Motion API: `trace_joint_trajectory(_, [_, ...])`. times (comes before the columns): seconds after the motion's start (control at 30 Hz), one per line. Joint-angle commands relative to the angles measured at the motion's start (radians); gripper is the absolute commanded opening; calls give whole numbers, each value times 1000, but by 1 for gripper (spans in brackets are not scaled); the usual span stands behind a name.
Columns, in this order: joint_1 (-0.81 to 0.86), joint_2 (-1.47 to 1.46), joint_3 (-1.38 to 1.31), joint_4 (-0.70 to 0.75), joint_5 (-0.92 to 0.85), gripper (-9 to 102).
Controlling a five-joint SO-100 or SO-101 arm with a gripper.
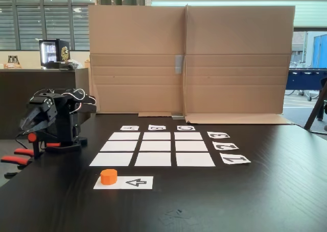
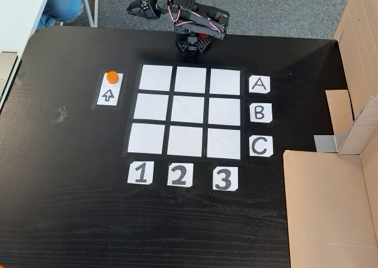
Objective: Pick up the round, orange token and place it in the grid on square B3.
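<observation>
While the arm sits folded back on its base at the edge of the dark surface (image 2: 71,179), its hand (image 1: 31,120) hangs off to one side, well apart from everything it has to handle; the fingers are together. The token (image 1: 108,176) rests at one end of the white strip with a black arrow (image 2: 108,90) — a starting spot, I would judge, with the arrow marking where the piece belongs so that every attempt begins alike. It stands flat on its round face, just beside the grid (image 2: 184,111) but outside it.

Nine white rectangles lie in three rows of three, with lettered cards along one side and numbered cards along another (these are there to give each cell a name). Going by the view from above, the B card (image 2: 260,112) marks the middle row and the 3 card (image 2: 225,178) the column nearest the letters, so square B3 (image 2: 224,111) is the middle cell of that column, bare at the moment.

Nothing of the task looks begun — the piece is untouched and the target cell holds nothing. A cardboard screen (image 1: 189,61) stands behind the surface, likely to give the cameras a plain background. The next move, by my reckoning, calls for unfolding the arm toward the strip and coming down over the orange piece.
</observation>
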Motion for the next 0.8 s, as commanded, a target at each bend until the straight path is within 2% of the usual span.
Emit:
trace_joint_trajectory(0.0, [-3, 9, 2, 11, -48, -1])
trace_joint_trajectory(0.43, [-6, 9, 2, 11, -48, -1])
trace_joint_trajectory(0.57, [-20, -11, -6, 12, -120, -1])
trace_joint_trajectory(0.77, [-46, -166, -109, 64, -164, -1])
